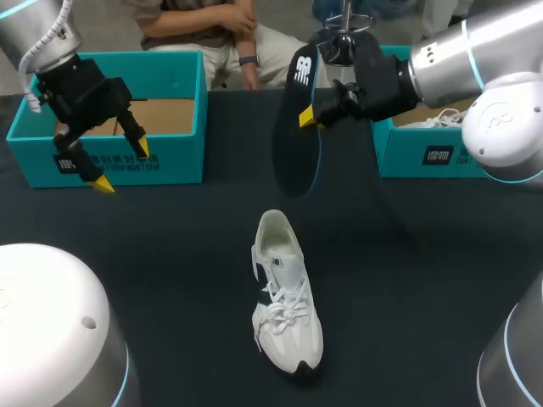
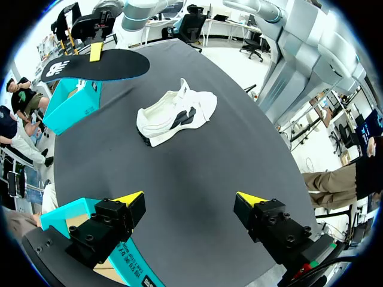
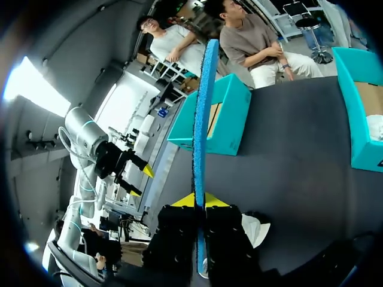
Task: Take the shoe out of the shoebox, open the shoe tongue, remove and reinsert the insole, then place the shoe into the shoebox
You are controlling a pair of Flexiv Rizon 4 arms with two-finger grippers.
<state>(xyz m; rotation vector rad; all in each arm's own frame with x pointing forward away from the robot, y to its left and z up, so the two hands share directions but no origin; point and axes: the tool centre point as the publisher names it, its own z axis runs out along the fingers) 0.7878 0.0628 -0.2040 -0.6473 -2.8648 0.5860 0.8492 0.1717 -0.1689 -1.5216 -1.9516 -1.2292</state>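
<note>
The insole (image 1: pixel 295 144) is out of the shoe and hangs in the air over the far middle of the table (image 1: pixel 170 254), heel end up and toe end down. The right gripper (image 1: pixel 310 114) has it pinched near its upper half, both yellow tips pressed flat against its 2 faces. It looks thin, light and bendy, so I judge it will flop unless it is fed in toe first. A grip nearer the heel would leave the toe free to slide in.

The shoe (image 1: pixel 287 297) lies on its sole near the table's middle, toe toward the near edge, with its mouth open. It is probably light with a soft upper and likely to skid when pushed. The heel collar or the sides seem the best places to steady it.

The left gripper (image 1: pixel 123 165) hangs with its fingers spread wide and holds nothing, at the front wall of the left shoebox (image 1: pixel 170 157) in the far left corner. A 2nd teal box (image 1: pixel 424 157) sits at the far right.
</note>
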